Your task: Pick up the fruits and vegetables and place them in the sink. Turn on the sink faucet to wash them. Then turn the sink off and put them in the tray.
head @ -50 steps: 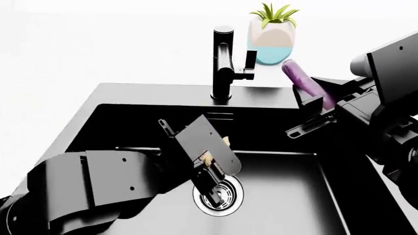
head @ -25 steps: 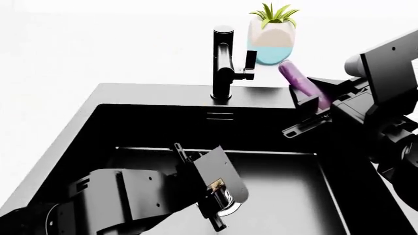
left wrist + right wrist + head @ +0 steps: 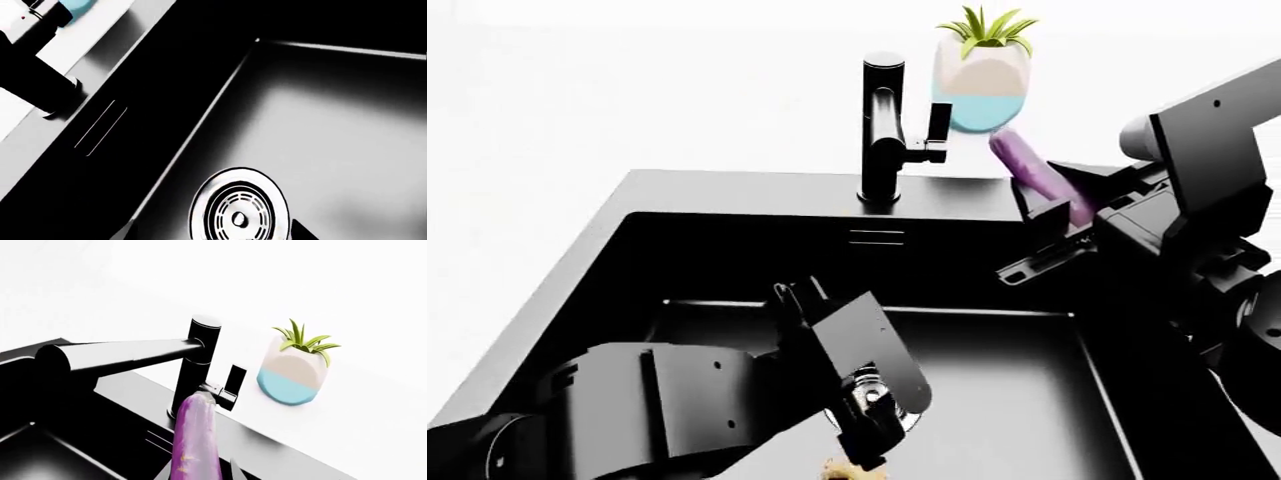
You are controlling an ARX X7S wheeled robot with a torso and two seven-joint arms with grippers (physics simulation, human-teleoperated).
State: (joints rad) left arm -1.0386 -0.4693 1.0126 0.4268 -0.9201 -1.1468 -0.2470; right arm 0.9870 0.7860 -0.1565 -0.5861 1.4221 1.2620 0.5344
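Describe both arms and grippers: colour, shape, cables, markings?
Both arms are matte black, built of blocky, rounded segments with small screw dots. Each carries a flat black plate near the wrist. Left gripper and right gripper have slim black fingers. The right arm shows a grey cylinder. No cables or markings visible.

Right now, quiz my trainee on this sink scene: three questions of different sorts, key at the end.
1. True or false: the eggplant is lying on the floor of the sink.
2. Multiple choice: what stands on the counter just behind the faucet? A) a plant pot B) a kettle C) a cutting board
3. Short answer: which arm's end effector is down inside the sink, close to the drain strainer?

Key
1. False: it is held above the sink's rear corner, clamped in the right end effector.
2. A.
3. The left end effector.
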